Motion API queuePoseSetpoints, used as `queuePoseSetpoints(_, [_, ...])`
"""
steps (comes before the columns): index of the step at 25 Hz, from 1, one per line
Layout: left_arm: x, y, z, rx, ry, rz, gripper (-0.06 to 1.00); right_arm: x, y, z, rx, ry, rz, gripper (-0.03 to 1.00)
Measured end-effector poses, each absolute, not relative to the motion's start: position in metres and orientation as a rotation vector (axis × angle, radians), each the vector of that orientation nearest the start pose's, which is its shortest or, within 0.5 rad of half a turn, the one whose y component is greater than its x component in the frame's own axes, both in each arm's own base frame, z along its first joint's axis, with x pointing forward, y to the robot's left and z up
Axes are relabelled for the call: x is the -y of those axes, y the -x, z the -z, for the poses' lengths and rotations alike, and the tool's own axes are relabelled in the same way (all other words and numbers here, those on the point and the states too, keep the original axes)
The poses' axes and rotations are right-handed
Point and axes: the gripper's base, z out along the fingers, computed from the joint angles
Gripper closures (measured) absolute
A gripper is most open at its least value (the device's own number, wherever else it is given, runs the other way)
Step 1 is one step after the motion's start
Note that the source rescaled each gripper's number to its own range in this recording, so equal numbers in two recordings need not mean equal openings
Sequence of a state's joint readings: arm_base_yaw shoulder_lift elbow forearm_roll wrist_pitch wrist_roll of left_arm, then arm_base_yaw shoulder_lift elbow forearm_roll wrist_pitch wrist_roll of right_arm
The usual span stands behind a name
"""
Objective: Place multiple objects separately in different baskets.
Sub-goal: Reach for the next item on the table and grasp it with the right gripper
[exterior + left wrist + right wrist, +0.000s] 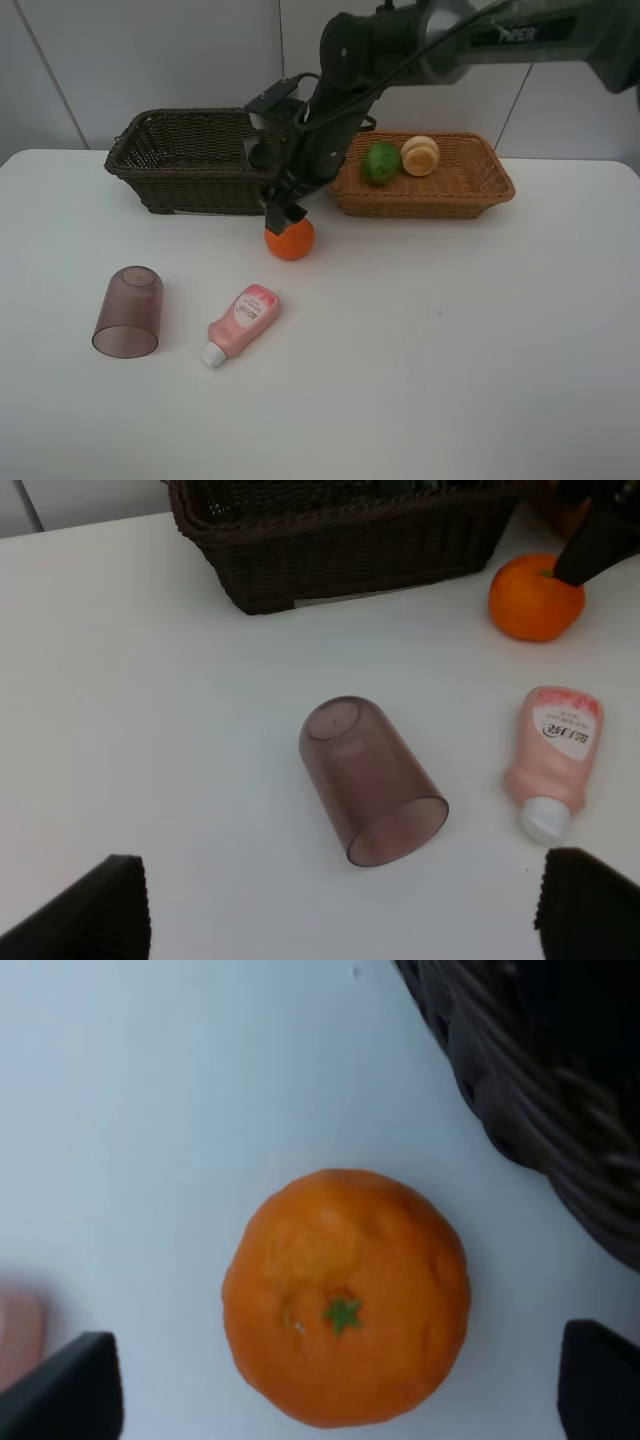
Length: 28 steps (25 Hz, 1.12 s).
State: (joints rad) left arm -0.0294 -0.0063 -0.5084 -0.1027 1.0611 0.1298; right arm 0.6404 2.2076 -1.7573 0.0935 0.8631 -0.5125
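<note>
Just above the middle of the high view, the right gripper hangs point-down over a round orange fruit. Its jaws are spread wide to either side of the fruit and holding nothing. The fruit sits on the white table, just in front of a deep dark brown woven wicker basket. Right of that basket stands a shallower light orange-brown wicker basket holding a green avocado-like fruit and a pale peach side by side. At lower left lie a pink white-capped bottle and, left of it, a translucent mauve plastic cup on its side. The left gripper, outside the high view, is spread open and empty above the table near the cup.
</note>
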Motion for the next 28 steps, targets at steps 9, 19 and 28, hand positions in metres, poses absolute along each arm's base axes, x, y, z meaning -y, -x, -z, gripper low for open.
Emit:
queuePoseSetpoints(9, [0.008, 0.007, -0.28, -2.019, -0.167, 0.059, -0.06, -0.289, -0.372, -0.151, -2.347, 1.454, -0.134, 0.01])
queuePoseSetpoints(19, [0.008, 0.007, -0.28, -2.019, -0.167, 0.059, -0.06, -0.292, -0.374, -0.124, -2.381, 1.459, -0.143, 0.0])
queuePoseSetpoints(28, [0.008, 0.007, -0.28, -2.019, -0.167, 0.059, -0.06, -0.294, -0.377, -0.114, -2.371, 1.448, -0.141, 0.1])
